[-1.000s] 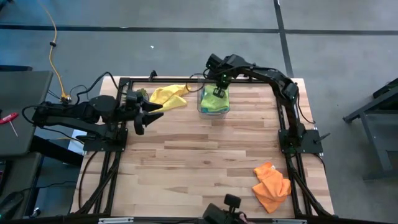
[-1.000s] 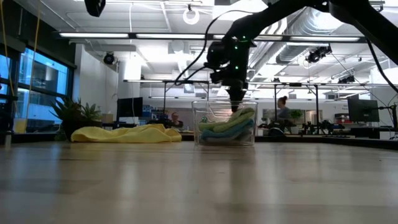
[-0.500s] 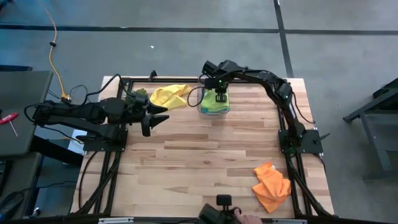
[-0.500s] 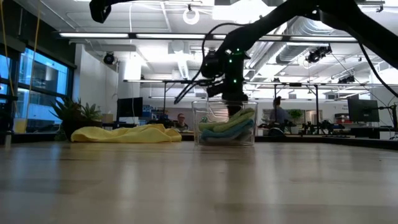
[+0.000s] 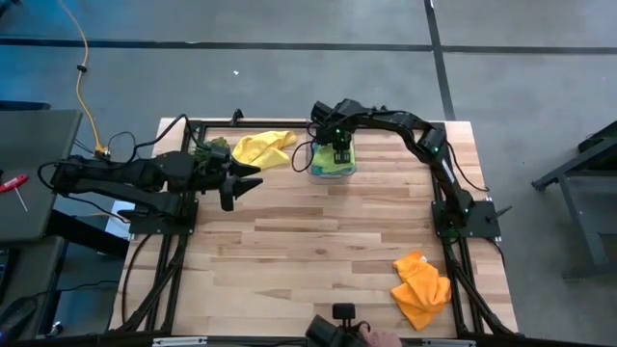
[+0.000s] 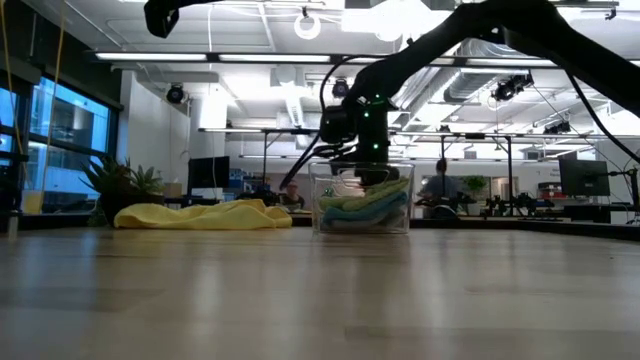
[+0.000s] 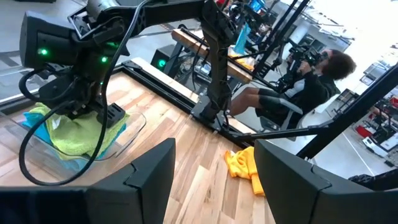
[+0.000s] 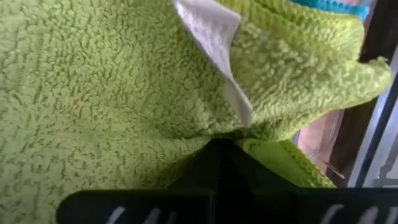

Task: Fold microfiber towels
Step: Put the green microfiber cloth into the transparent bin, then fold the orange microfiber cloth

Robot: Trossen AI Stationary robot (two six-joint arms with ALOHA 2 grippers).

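Surface: pale wooden slat table point(image 5: 318, 241) inside a dark frame, open workshop behind.
Change: right gripper point(image 5: 339, 152) has sunk from above the clear plastic box point(image 5: 331, 160) onto the lime green microfiber towel point(image 8: 106, 81) lying on top in it; the arm now bends lower over the box.
Right tool: fingers pressed together, tips buried in the green pile, tamping rather than pinching as far as I can judge.
Meaning: this towel looks stowed on the stack, teal cloth point(image 6: 345, 212) beneath it; packing seems nearly settled.
Left tool: left gripper point(image 5: 241, 181) hovers near the table's left edge, fingers spread, holding nothing; it swung slightly inward a second ago, then stopped.
Unchanged: crumpled yellow microfiber towel point(image 5: 262, 147) lies unfolded beside the box; orange microfiber towel point(image 5: 421, 287) sits rumpled at the near right corner, well apart.
Left to do: yellow and orange await folding.
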